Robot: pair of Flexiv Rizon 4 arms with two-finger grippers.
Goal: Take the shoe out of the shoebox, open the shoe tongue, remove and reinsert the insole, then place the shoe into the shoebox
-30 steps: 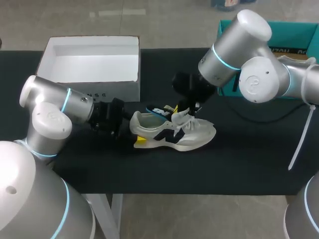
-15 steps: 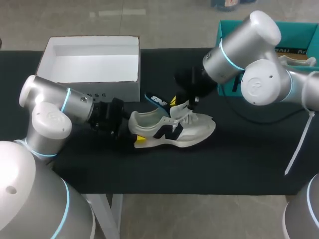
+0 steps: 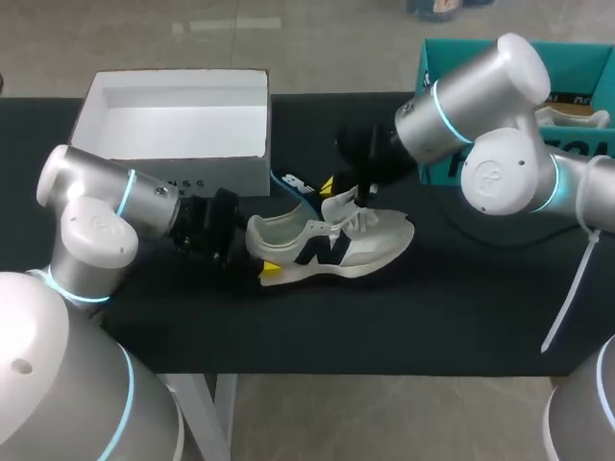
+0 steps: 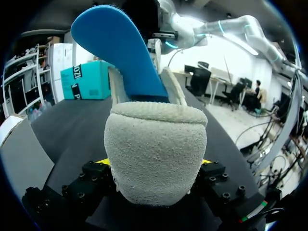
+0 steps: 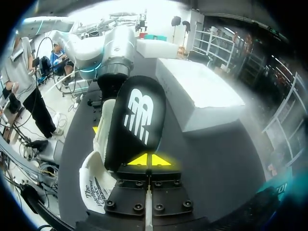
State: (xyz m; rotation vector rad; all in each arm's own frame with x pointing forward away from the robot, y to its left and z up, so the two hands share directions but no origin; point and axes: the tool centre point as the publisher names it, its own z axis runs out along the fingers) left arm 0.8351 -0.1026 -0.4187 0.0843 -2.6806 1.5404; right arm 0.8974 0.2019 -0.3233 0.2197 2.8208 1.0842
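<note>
right gripper: narrow, tips pinched on one end of the insole. You're holding it by the edge only.
insole: lifted, tilted out of the shoe opening toward 11 o'clock in the head view. The far end looks to be at the collar; can't tell if it's fully clear.
shoe: on its sole on the table, toe at 3 o'clock, heel at 9 o'clock. The tongue stands up just beside the right gripper.
left gripper: clamped across the heel, one finger each side. That's your anchor.
shoebox: open, at 10 o'clock from the shoe, near the heel but not touching.
step: my read is insole removal, nearly done.
how to: pull along the insole's own length, up and toward the heel, not sideways. Go slow so the far end doesn't snag on the tongue or laces.
hold: don't loosen the heel clamp until the insole is free, or the shoe will likely lift with it.
risk: the pinch is thin, so a jerk could slip the insole out.
</note>
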